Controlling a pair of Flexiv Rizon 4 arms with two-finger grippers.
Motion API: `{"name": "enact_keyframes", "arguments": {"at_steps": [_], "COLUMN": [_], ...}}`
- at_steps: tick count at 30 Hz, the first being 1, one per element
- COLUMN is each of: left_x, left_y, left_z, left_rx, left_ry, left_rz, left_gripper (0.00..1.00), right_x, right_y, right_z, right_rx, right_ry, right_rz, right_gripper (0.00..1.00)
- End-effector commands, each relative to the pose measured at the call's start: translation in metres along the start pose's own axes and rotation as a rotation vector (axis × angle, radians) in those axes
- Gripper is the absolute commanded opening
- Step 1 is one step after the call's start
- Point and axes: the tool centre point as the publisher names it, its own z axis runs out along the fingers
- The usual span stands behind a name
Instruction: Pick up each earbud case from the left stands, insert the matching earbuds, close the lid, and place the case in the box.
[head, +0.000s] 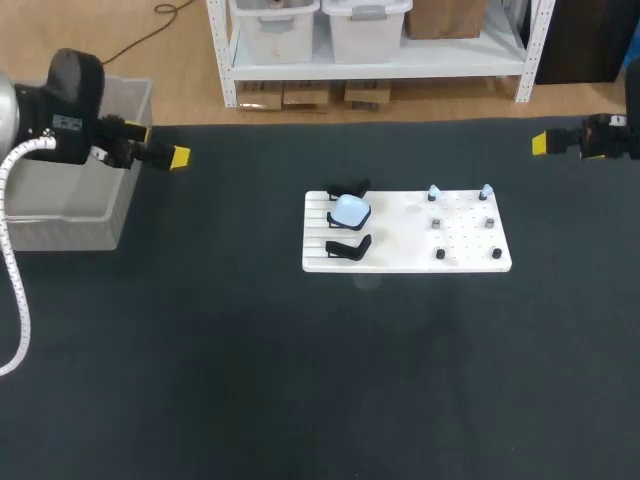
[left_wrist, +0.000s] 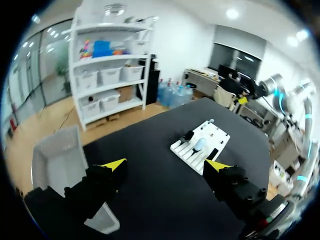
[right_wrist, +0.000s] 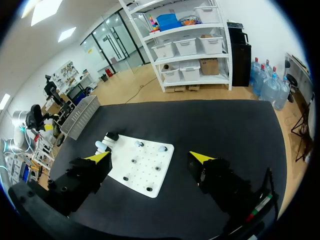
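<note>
Hanging wide open and empty, left gripper (left_wrist: 166, 165) sits upper left of the head frame, just beside the grey plastic box (head: 60, 228). Right gripper (right_wrist: 150, 157), equally spread and empty, is upper right. Pale-blue rounded earbud case (head: 350, 210) rests among black stands (head: 348, 247) on the white perforated board (head: 400, 255), frame centre. Two pale-blue earbuds (head: 432, 192) stand at the board's upper right edge.

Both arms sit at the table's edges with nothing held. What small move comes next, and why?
Probably swing the left hand toward the pale blue earbud case and stop above it. It and the right hand are open and empty, and the case rests on the left stands of the white board, the end toward the left arm.
</note>
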Motion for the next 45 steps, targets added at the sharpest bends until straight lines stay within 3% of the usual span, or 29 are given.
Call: {"name": "enact_keyframes", "arguments": {"at_steps": [1, 9, 14, 21, 37, 45], "left_x": [-0.005, -0.015, -0.017, -0.015, -0.007, 0.000], "left_y": [0.003, -0.001, -0.010, -0.026, -0.039, -0.050], "left_z": [0.002, 0.019, 0.033, 0.060, 0.114, 0.134], "left_rx": [0.250, 0.406, 0.468, 0.532, 0.623, 0.637], "left_ry": [-0.036, -0.010, 0.002, 0.027, 0.033, 0.015], "left_rz": [0.192, 0.353, 0.463, 0.541, 0.471, 0.504], "left_gripper": [1.00, 1.00, 1.00, 1.00, 1.00, 1.00], "right_x": [0.000, 0.000, 0.000, 0.000, 0.000, 0.000], "right_y": [0.000, 0.000, 0.000, 0.000, 0.000, 0.000], "right_z": [0.000, 0.000, 0.000, 0.000, 0.000, 0.000], "right_rx": [0.001, 0.001, 0.001, 0.001, 0.001, 0.001], "right_ry": [0.001, 0.001, 0.001, 0.001, 0.001, 0.001], "right_rz": [0.000, 0.000, 0.000, 0.000, 0.000, 0.000], "right_gripper": [1.00, 1.00, 1.00, 1.00, 1.00, 1.00]}}
